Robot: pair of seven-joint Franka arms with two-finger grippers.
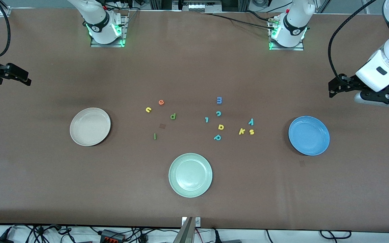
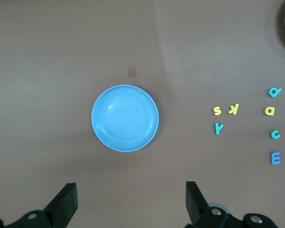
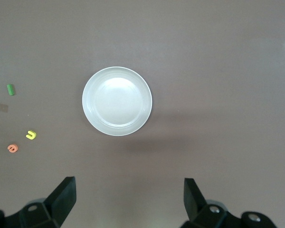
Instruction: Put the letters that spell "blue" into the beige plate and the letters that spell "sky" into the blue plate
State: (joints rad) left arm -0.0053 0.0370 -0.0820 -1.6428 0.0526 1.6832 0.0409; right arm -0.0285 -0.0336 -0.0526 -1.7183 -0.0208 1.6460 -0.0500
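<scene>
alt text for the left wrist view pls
A round bright blue plate sits empty on the brown table, seen from above between the left gripper's open black fingers. Beside it lie small foam letters: yellow s, yellow k, teal y.

Brown counter [image 1: 46,189]; plain beige plate [image 1: 90,126], bright blue plate [image 1: 309,135], pale green plate [image 1: 190,174]. Orange e [image 1: 161,102], yellow u [image 1: 148,109], green b [image 1: 173,116], green l [image 1: 154,136], yellow s [image 1: 251,132], yellow k [image 1: 241,131], teal y [image 1: 251,122], blue m [image 1: 219,100].

The front view looks down from high across the table [image 1: 194,67], facing the bases. Each wrist view looks straight down, sharing with it plates: blue plate [image 2: 125,118] and part of the pale green plate in the left, beige plate [image 3: 117,100] in the right.
</scene>
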